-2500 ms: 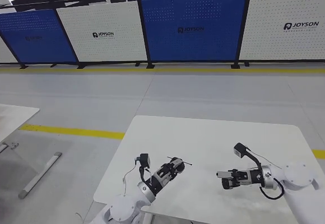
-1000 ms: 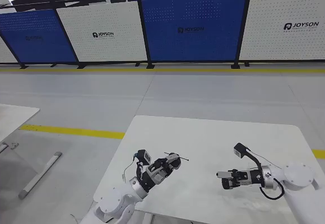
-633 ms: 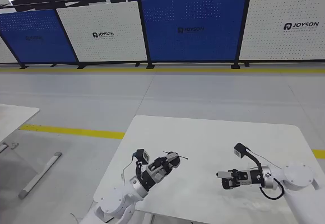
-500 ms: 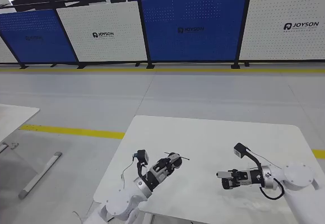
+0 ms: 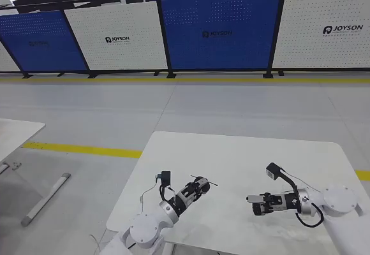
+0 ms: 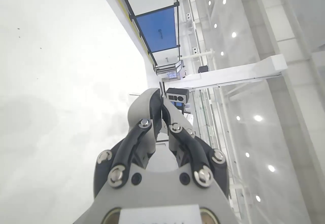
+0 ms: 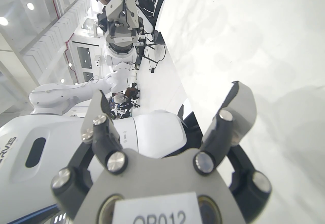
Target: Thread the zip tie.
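Lower centre, the left gripper (image 5: 200, 186) — clamped on the zip tie (image 6: 160, 85) — has edged toward the right gripper (image 5: 254, 205), still spread wide and empty — handover looks near.

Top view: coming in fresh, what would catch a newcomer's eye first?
Over the near left of the white table, the left end effector is shut on a thin black zip tie whose ends stick out past it. At the near right, the right end effector hangs open and empty, pointing toward the left one across a gap.
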`<state>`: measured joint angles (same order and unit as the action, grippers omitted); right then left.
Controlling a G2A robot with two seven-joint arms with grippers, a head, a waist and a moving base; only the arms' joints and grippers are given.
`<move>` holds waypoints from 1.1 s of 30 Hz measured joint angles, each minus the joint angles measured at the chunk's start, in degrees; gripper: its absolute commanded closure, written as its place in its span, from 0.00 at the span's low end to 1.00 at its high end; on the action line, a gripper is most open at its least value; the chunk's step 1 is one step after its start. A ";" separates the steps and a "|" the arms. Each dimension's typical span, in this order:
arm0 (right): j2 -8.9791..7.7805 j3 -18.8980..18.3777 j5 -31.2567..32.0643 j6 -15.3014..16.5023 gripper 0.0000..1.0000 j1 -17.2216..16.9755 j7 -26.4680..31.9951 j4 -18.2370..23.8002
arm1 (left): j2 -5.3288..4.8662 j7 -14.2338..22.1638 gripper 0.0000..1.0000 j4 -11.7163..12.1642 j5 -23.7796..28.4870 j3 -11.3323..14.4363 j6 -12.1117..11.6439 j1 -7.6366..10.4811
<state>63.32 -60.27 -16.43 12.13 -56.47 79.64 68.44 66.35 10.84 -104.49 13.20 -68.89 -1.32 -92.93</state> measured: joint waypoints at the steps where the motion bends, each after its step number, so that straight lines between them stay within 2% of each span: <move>1: 0.00 0.00 0.00 0.00 0.00 0.00 0.00 0.00 | 0.00 0.00 1.00 0.00 0.00 0.00 0.00 0.00; 6: 0.00 0.00 0.00 0.00 0.00 0.00 0.00 0.00 | 0.00 -0.04 1.00 0.02 -0.01 0.00 0.01 0.02; 9: 0.00 0.00 0.00 0.00 0.00 0.00 0.00 0.00 | 0.19 -1.76 1.00 0.28 -0.69 0.59 -0.68 0.36; 11: 0.00 0.00 0.00 0.00 0.00 0.00 0.00 0.00 | 0.27 -1.62 1.00 -0.07 -0.15 0.84 -2.37 0.21; 14: 0.00 0.00 0.00 0.00 0.00 0.00 0.00 0.00 | 0.21 1.08 1.00 -0.22 2.46 0.41 -6.75 -0.52; 16: 0.00 0.00 0.00 0.00 0.00 0.00 0.00 0.00 | 0.15 1.95 1.00 -0.01 3.40 -0.03 -8.20 -0.75; 23: 0.00 0.00 0.00 0.00 0.00 0.00 0.00 0.00 | 0.16 1.77 1.00 0.10 3.15 0.05 -7.90 -0.66; 28: 0.00 0.00 0.00 0.00 0.00 0.00 0.00 0.00 | 0.46 -1.49 1.00 1.68 -1.66 1.95 -4.86 0.82; 33: 0.00 0.00 0.00 0.00 0.00 0.00 0.00 0.00 | 0.51 -1.79 1.00 1.70 -1.56 2.14 -4.92 0.93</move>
<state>63.32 -60.27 -16.43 12.13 -56.47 79.64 68.44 66.86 9.05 -102.79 11.64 -66.74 -6.24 -92.00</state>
